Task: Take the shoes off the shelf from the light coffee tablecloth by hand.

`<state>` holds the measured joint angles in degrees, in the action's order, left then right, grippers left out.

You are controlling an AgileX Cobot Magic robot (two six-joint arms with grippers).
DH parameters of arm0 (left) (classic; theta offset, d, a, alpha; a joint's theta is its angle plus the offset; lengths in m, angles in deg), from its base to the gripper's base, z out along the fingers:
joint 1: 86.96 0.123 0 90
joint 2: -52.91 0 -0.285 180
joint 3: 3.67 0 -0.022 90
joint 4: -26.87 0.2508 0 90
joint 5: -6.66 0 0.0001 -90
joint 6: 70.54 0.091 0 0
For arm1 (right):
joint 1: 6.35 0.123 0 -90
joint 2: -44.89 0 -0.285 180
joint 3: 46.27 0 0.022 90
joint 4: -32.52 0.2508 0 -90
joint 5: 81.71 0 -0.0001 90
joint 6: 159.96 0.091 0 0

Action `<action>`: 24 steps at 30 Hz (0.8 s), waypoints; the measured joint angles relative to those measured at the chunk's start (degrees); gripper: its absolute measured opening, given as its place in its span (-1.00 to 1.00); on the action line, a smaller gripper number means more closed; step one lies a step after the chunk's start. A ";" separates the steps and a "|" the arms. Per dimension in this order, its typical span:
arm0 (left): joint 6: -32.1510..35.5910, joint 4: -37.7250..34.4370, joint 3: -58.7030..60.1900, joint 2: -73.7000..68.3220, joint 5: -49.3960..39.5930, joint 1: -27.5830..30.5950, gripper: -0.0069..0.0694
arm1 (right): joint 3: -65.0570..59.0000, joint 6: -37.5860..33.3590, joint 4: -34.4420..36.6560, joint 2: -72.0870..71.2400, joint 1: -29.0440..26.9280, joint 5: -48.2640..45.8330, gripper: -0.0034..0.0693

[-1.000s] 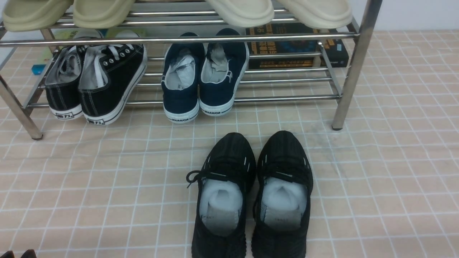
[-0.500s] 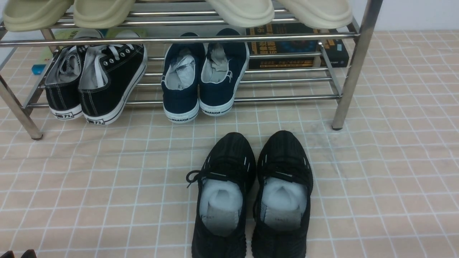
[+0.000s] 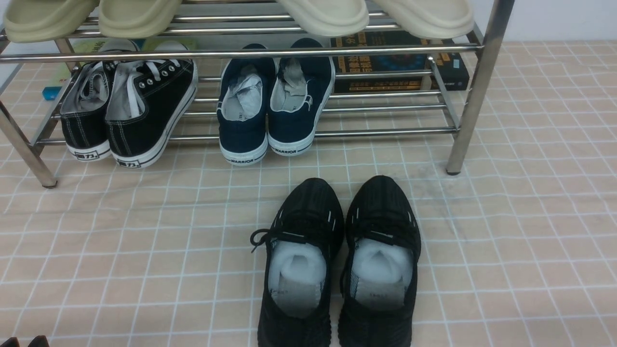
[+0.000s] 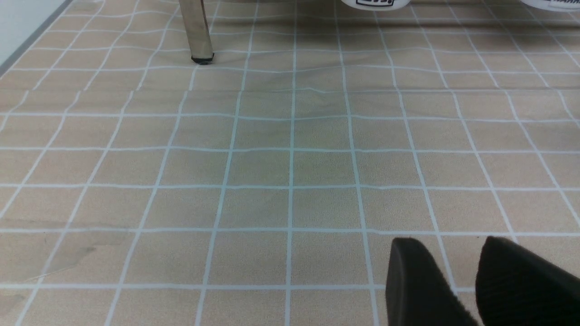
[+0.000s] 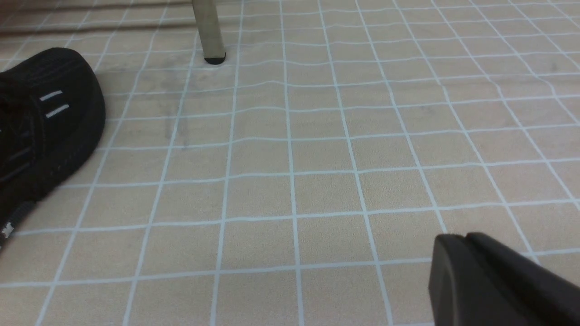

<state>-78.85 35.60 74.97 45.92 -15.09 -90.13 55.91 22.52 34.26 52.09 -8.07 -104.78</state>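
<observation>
My right gripper [image 5: 457,253] hovers low over the light coffee tablecloth [image 3: 506,231], jaws pressed together, empty. My left gripper [image 4: 457,271] sits slightly parted, empty. The shoes [image 3: 337,260] stand before the shelf [image 3: 475,86], which holds other pairs.

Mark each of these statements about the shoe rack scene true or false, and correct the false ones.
1. The all-black knit sneakers stand on the beige grid-printed tablecloth, in front of the chrome rod rack. True.
2. The navy slip-ons with white soles lie on the top tier. False: they sit on the lower tier; pale slides occupy the top.
3. The right gripper holds a sneaker. False: it is shut on nothing, apart from the shoe.
4. The left gripper has its jaws apart over bare cloth. True.
5. The black canvas sneakers with white laces sit left of the navy pair. True.
</observation>
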 joint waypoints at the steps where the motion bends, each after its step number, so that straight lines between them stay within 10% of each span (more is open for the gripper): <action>1: 0.00 0.00 0.00 0.00 0.00 0.00 -0.19 | 0.00 0.00 0.05 0.00 0.00 0.00 -0.82; 24: 0.00 0.00 0.00 0.00 0.00 0.00 -0.19 | 0.00 0.00 -0.04 0.00 0.00 0.00 -0.77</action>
<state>-78.85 35.60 74.97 45.92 -15.09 -90.13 55.91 22.52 34.22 52.09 -8.07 -104.78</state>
